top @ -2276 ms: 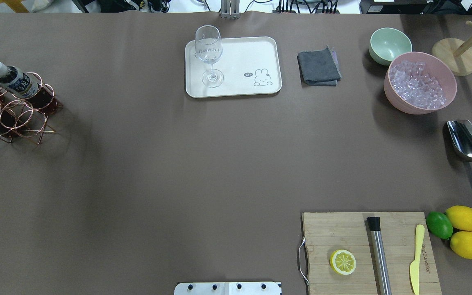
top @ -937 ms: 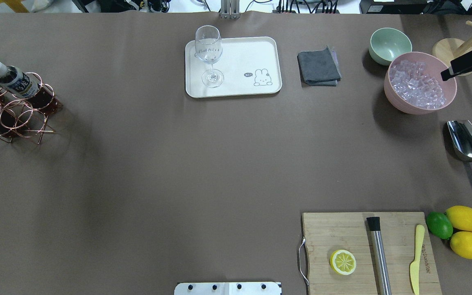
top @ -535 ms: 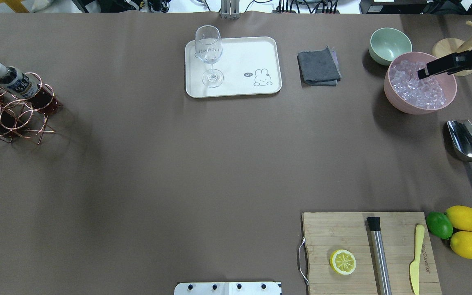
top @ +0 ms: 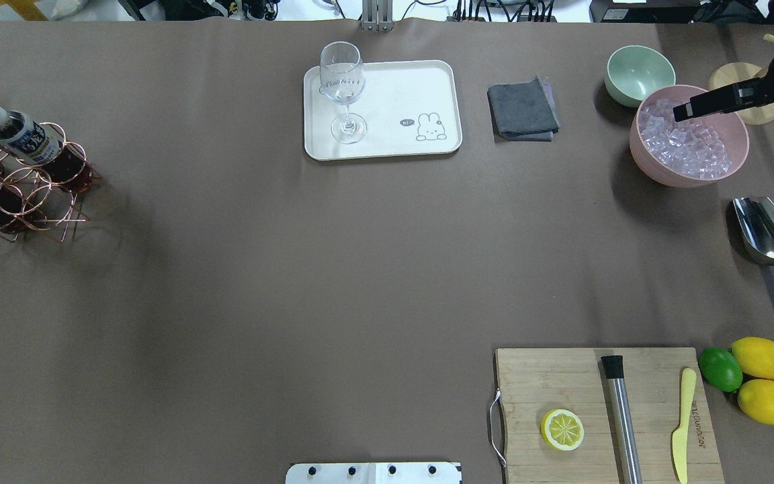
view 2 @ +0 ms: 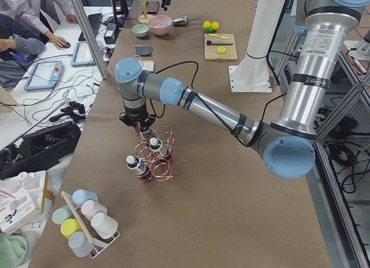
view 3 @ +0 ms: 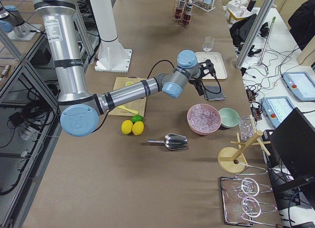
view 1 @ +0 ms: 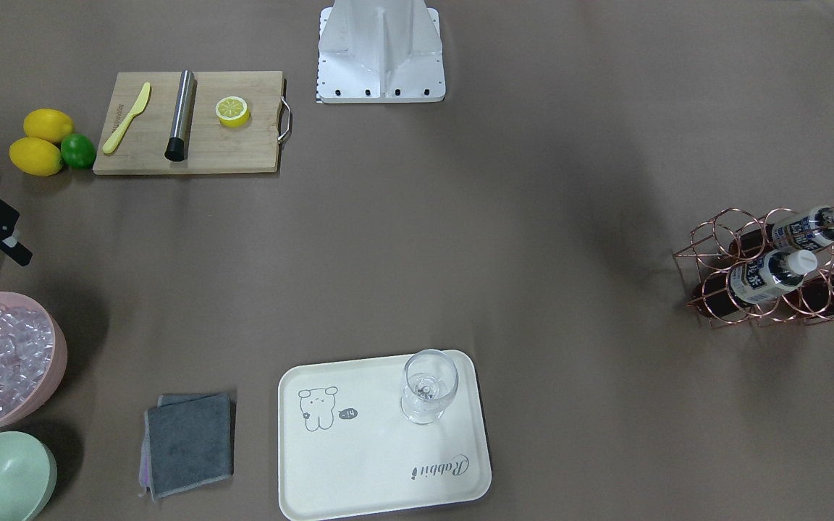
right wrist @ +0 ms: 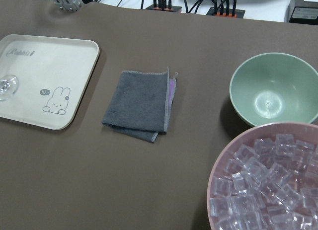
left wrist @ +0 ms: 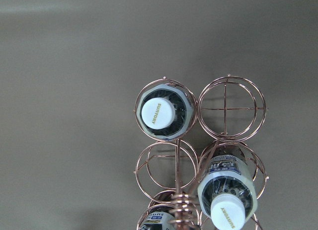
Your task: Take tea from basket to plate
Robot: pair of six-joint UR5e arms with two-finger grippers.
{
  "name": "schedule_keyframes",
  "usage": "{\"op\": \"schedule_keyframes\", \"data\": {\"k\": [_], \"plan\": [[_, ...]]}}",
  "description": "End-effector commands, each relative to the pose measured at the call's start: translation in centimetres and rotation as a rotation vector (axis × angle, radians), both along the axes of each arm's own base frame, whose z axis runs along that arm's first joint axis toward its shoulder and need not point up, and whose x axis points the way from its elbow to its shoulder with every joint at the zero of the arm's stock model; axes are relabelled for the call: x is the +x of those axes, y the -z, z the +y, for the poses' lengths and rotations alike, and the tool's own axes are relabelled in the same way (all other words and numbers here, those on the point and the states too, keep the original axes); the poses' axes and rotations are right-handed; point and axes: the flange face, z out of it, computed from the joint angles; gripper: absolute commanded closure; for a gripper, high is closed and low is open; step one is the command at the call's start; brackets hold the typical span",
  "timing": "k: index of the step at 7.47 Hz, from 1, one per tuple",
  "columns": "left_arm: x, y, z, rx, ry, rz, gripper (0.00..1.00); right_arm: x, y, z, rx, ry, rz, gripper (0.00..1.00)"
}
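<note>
Where the near arm bends down in the left side view, the left gripper [view 2: 141, 126] hangs right over the rose-gold wire basket [left wrist: 225, 109] made of round rings. I cannot tell how far apart its fingers are. Three small clear bottles of dark brown tea [view 1: 772, 273] with white caps lean in the basket's rings, at the table's left edge.

The right gripper [top: 686, 109] hangs over one big pink bowl [top: 656, 171] full of ice cubes, near the table's far right corner. It is wide open.

Close to that bowl are one pale green bowl [top: 639, 70], one folded grey cloth [top: 523, 107] and one shiny metal scoop [top: 766, 232].

The cream-white tray [top: 394, 87] with a drawn rabbit lies at the middle of the far edge, well apart from the basket. One tall clear glass [top: 343, 87] stands near its corner.

One wooden cutting board [top: 541, 383] at the near edge carries one lemon half [top: 562, 429], one metal rod [top: 622, 420] and one yellow knife [top: 681, 427]. Two yellow lemons [top: 761, 358] and one green lime [top: 720, 368] sit bunched beside it.

A brown sheet [top: 293, 269] covers the whole table. Beside it stands a white desk [view 2: 69, 48] with tablets and cables, where people's arms [view 2: 17, 48] rest.
</note>
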Motion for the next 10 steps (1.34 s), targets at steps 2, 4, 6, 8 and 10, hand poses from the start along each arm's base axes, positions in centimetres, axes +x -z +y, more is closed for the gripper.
{"op": "schedule_keyframes", "data": {"k": [2, 4, 6, 8, 10], "plan": [[-0.4, 1.8, 0.7, 0.001, 0.007, -0.006, 1.0, -0.3, 0.2, 0.0, 0.001, 0.0, -0.006, 0.0], [-0.2, 3.1, 0.3, 0.022, 0.004, -0.003, 1.0, -0.3, 0.3, 0.0, 0.004, 0.001, -0.008, 0.0], [1.0, 5.5, 0.0, 0.056, -0.005, 0.005, 1.0, -0.3, 0.3, 0.0, 0.004, 0.004, -0.007, 0.0], [2.7, 6.9, -0.3, 0.065, -0.03, 0.009, 1.0, -0.3, 0.1, -0.1, 0.002, 0.003, -0.007, 0.0], [4.0, 7.9, -0.6, 0.06, -0.033, 0.015, 1.0, -0.3, 0.4, -0.1, 0.008, 0.001, -0.008, 0.0]]}}
